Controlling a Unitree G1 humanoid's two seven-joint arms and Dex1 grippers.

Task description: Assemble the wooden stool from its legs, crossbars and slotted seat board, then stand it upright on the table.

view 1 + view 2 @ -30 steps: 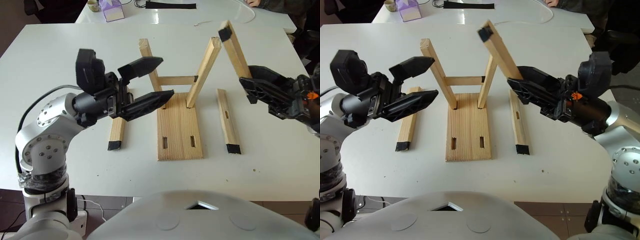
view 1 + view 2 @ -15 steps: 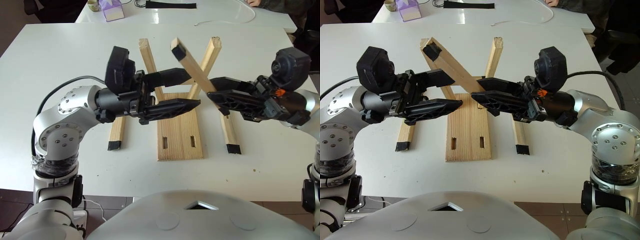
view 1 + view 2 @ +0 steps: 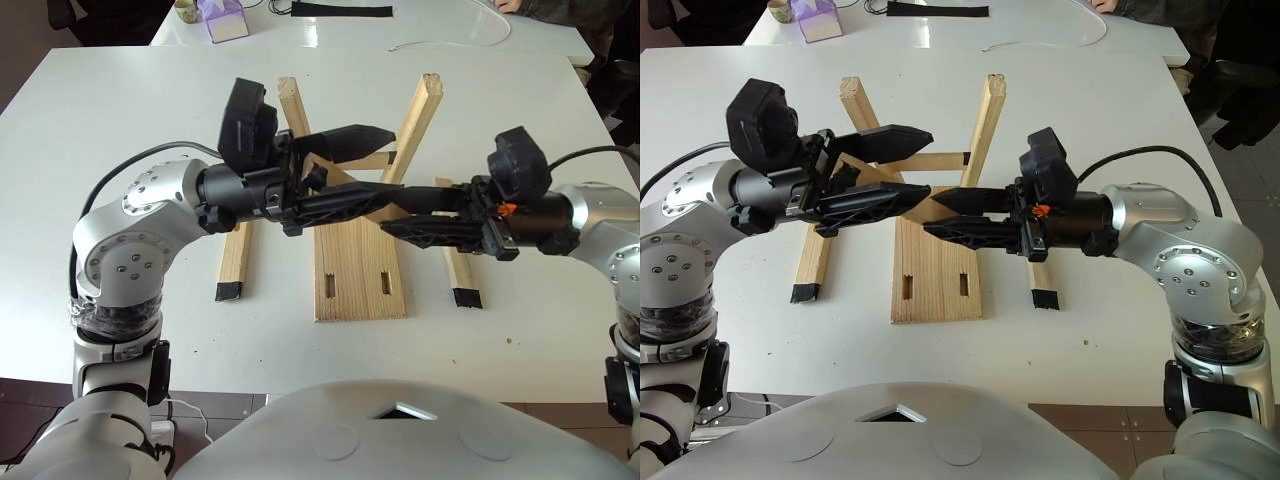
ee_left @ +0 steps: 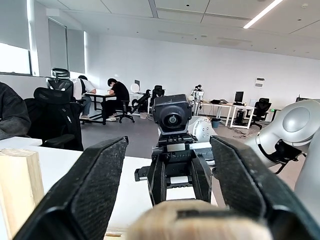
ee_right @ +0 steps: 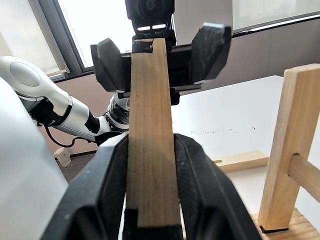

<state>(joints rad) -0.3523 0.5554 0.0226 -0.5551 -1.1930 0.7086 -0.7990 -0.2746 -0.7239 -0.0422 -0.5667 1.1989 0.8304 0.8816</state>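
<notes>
R gripper (image 5: pixel 152 145) is clamped on a wooden crossbar (image 5: pixel 150 90), pads on its two flat faces, holding it in the air over the seat board (image 3: pixel 355 285). The crossbar's far end reaches between the spread jaws of the L gripper (image 5: pixel 159 54), which isn't gripping anything. The board lies flat on the table (image 3: pixel 120 120) w/ two upright legs (image 3: pixel 415 120) in its far slots, joined by a crossbar (image 3: pixel 945 160). One spare leg (image 3: pixel 233 265) lies to the board's left, another (image 3: pixel 462 275) to its right. Handling, my read: the crossbar is light, rigid softwood w/ dry, non-slip faces. Best gripped mid-length across the flats, clear of the black end caps. The standing frame looks tippy if knocked. Writing: none visible on the wood. Print on the tissue box (image 3: pixel 225 20) behind is too small to read.
</notes>
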